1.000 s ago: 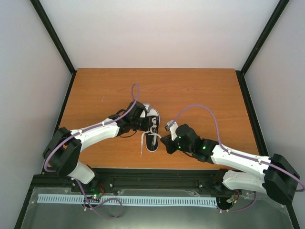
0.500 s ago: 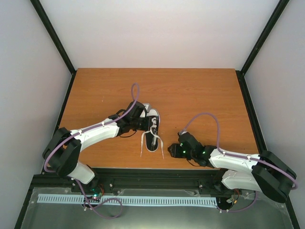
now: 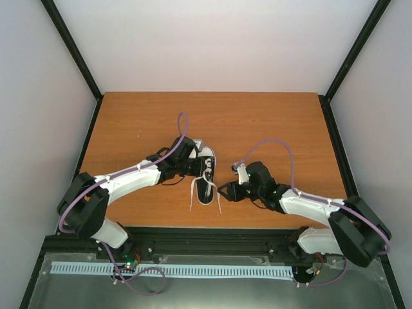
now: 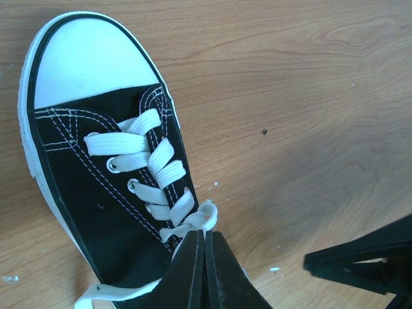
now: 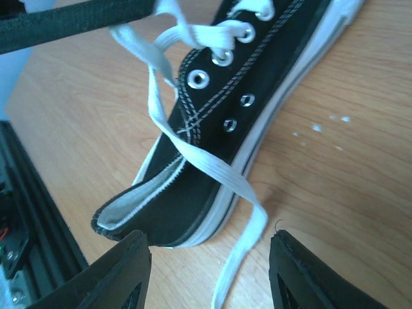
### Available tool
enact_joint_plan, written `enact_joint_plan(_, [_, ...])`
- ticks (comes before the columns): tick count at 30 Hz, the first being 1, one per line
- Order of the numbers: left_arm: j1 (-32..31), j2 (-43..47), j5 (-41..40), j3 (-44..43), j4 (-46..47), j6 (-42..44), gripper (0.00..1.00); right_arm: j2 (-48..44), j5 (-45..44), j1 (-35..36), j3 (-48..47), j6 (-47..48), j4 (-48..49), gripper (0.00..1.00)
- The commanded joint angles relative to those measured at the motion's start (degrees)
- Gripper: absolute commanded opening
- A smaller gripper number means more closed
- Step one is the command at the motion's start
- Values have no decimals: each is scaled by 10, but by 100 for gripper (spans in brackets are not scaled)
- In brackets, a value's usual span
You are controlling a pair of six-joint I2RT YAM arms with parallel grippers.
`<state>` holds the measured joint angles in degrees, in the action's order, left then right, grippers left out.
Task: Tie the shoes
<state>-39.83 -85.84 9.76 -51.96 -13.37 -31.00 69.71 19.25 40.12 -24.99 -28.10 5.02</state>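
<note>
A: Sneaker [image 5: 257,96] lies just ahead of the right gripper [image 5: 209,270], with 1 loose lace [image 5: 212,170] between its spread fingers.
B: Left gripper [image 4: 205,270] pinches lace at its tips; a sideways tug from the right could yank that free.

Bright even light, soft shadows, wrist-cam edges blurry, slight overhead distortion

Orange-brown wooden table [image 3: 257,122] between plain white walls [image 3: 219,45], black corner posts [image 3: 72,48]
</note>
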Motion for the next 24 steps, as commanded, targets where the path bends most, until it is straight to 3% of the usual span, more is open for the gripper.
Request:
enact_joint_plan(1, [4,16,9,-17,4,14,1,59,158,-35,5,52,119,52])
enact_joint_plan(17, [4,11,26,-25,2,23,1,200,160,-56,-52,120,137,54])
enact_joint_plan(21, [4,11,30,-28,1,27,1,220,185,-55,-57,122,156,47])
enact_joint_plan(24, [4,13,31,-30,1,29,1,232,191,-55,-63,124,159,32])
